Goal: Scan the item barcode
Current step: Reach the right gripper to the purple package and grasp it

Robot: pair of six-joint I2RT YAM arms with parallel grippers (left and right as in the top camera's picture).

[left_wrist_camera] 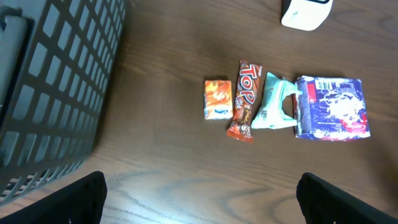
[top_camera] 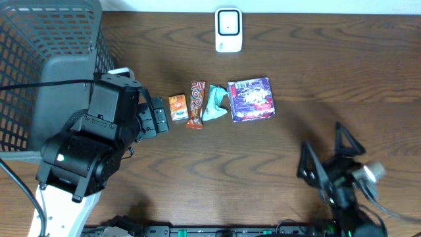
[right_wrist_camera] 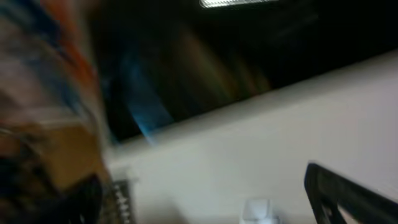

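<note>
Left gripper (top_camera: 160, 116) spread wide, empty, tips just beside small orange packet (top_camera: 177, 106).

Overhead: four snacks in a close row on wooden table (top_camera: 329, 72): orange packet, Top bar (top_camera: 197, 104), mint-green wrapper (top_camera: 215, 104), purple packet (top_camera: 250, 99). All lie loose. White scanner (top_camera: 229, 29) stands beyond the row, well apart. Grey wire basket (top_camera: 39, 66) at left. Right gripper (top_camera: 327, 153) splayed, empty, near front right edge.

Left wrist: fingers (left_wrist_camera: 81, 199) at lower corners, far apart; snack row ahead.

Right wrist: badly blurred; dark fingers (right_wrist_camera: 348, 193) apart.

"TOP" on candy bar (left_wrist_camera: 245, 99)
</note>
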